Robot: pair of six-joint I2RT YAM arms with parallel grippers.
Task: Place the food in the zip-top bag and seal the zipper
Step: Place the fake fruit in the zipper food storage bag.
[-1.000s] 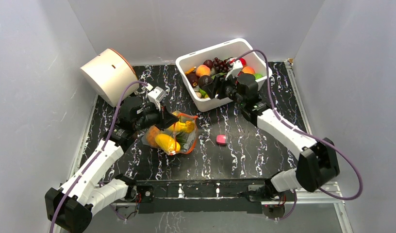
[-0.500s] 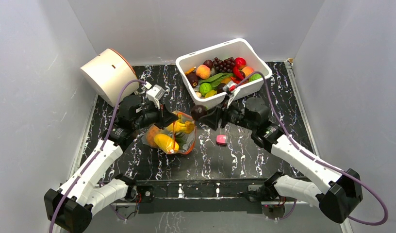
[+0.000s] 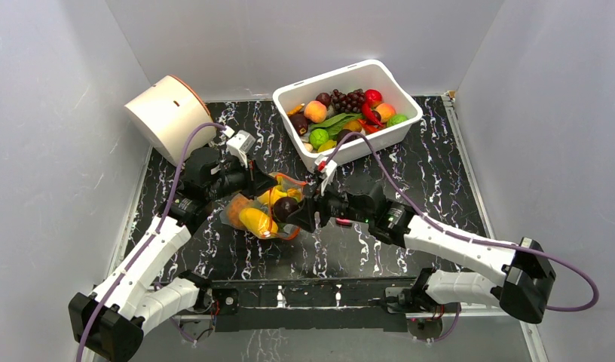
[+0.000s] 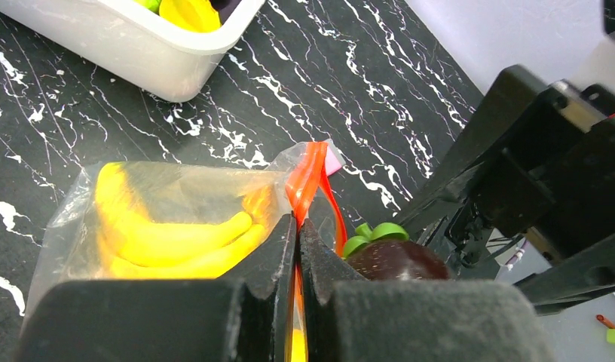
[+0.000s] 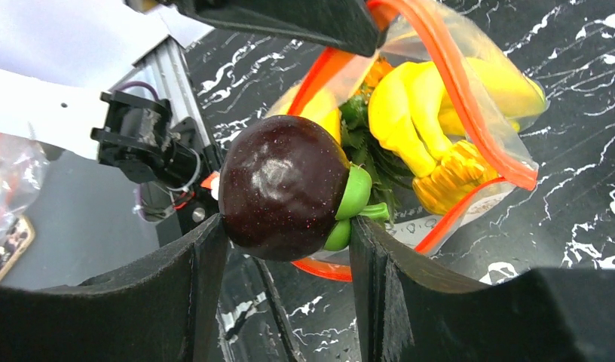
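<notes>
The clear zip-top bag point(image 3: 253, 215) lies on the black marbled table with its red-orange zipper point(image 4: 310, 172) mouth held open. Inside are the yellow banana bunch point(image 5: 417, 113), an orange pineapple point(image 3: 235, 210) and a yellow fruit point(image 3: 258, 222). My left gripper point(image 4: 298, 226) is shut on the zipper edge and holds the mouth up. My right gripper point(image 5: 288, 241) is shut on a dark purple round fruit point(image 5: 283, 187) with a green cap, held right at the bag's mouth point(image 3: 286, 208).
A white bin point(image 3: 399, 136) full of toy produce stands at the back centre-right. A cream cylinder point(image 3: 169, 115) lies tipped at the back left. The small pink block is partly hidden behind my right arm. Grey walls close in both sides.
My right gripper has carried the dark purple fruit from the bin leftwards and down to the bag's mouth. The left gripper has kept its hold on the bag.
</notes>
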